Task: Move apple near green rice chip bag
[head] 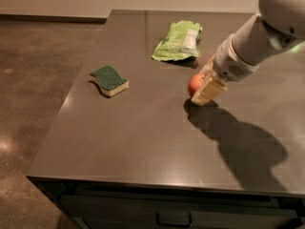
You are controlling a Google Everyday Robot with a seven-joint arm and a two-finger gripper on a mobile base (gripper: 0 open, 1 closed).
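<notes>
The red-orange apple [193, 85] is held between the cream fingers [209, 90] of my gripper [200, 86], right of the table's middle. It seems to be a little above the dark table top [143, 142], with its shadow just below it. The arm reaches in from the upper right. The green rice chip bag [178, 41], light green with a white label panel, lies flat at the back of the table, a short way behind and slightly left of the apple. The apple and the bag are apart.
A yellow sponge with a dark-green top [109, 79] lies on the left part of the table. The table's left edge drops to a brown floor [33, 80]. A drawer handle [174, 219] shows under the front edge.
</notes>
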